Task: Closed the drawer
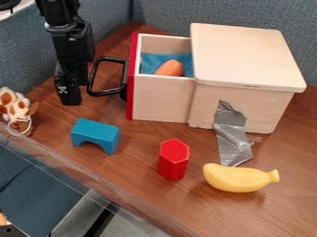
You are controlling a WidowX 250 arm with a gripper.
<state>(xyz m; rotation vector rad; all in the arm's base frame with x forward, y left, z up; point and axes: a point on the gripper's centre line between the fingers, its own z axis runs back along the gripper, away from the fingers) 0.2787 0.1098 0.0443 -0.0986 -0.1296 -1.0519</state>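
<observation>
The gripper hangs at the upper left, just left of the drawer's black handle; whether it touches the handle I cannot tell. A wooden drawer with a red front stands pulled out to the left from a light wooden box. Inside the drawer are a blue cloth and an orange object. The rest of the drawer is hidden under the box's top.
A blue arch block, a red hexagonal block and a yellow banana stand or lie in front. Silver tape holds the box's front. A spotted toy is at the left edge. Grey-blue panels stand behind.
</observation>
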